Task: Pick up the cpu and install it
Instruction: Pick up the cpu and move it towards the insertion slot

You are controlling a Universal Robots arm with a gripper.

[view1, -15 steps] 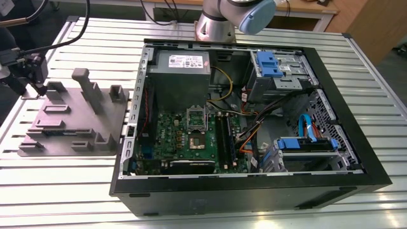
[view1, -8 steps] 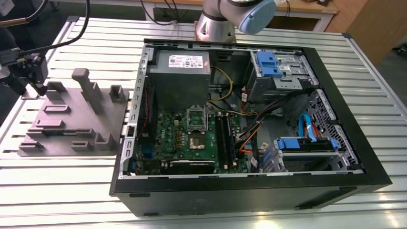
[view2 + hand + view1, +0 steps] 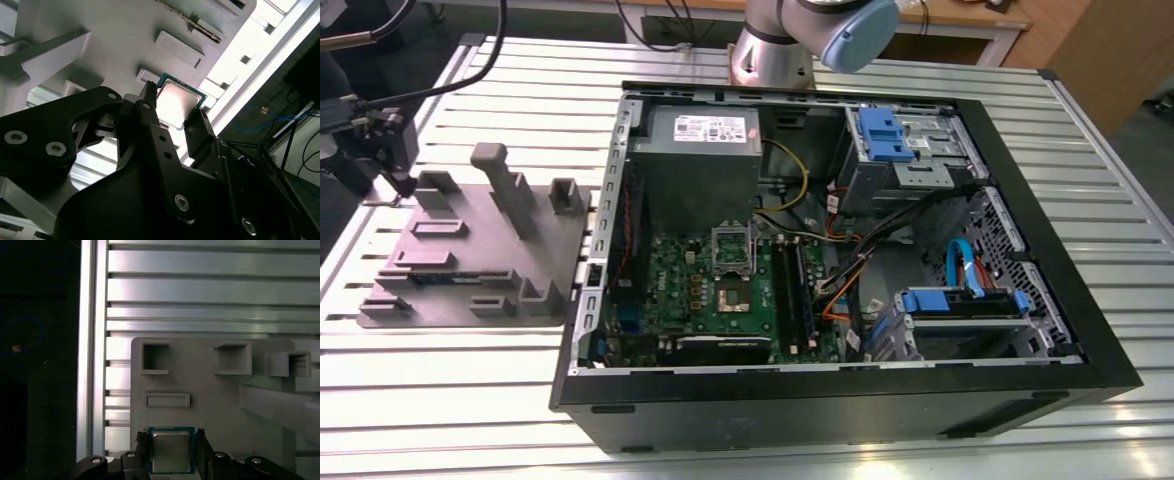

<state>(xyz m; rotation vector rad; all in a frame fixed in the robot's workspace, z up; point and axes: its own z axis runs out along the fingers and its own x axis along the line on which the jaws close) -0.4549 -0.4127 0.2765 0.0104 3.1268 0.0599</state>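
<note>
The hand (image 3: 171,436) is closed on the chip (image 3: 171,457); in both wrist views its two dark fingers (image 3: 141,444) press against two opposite edges, so the gap between them is just as wide as the chip. The chip (image 3: 176,102) lies flat between them, metal top towards the cameras, held up in the air, well clear of the grey plastic holder (image 3: 210,400).

The exterior view takes in the wider scene; the hand (image 3: 398,180) hangs at the far corner of the holder (image 3: 467,265), at the exterior view's left; the holder lies on the ribbed metal desk (image 3: 454,400), just beside the open computer case (image 3: 854,395), which sits to the exterior view's right with its green circuit board (image 3: 720,300) lying flat inside; the arm's base (image 3: 774,55) stands beyond the case.

The first wrist view shows the holder's square pockets (image 3: 155,359) and the desk's slats (image 3: 210,290) past them.
</note>
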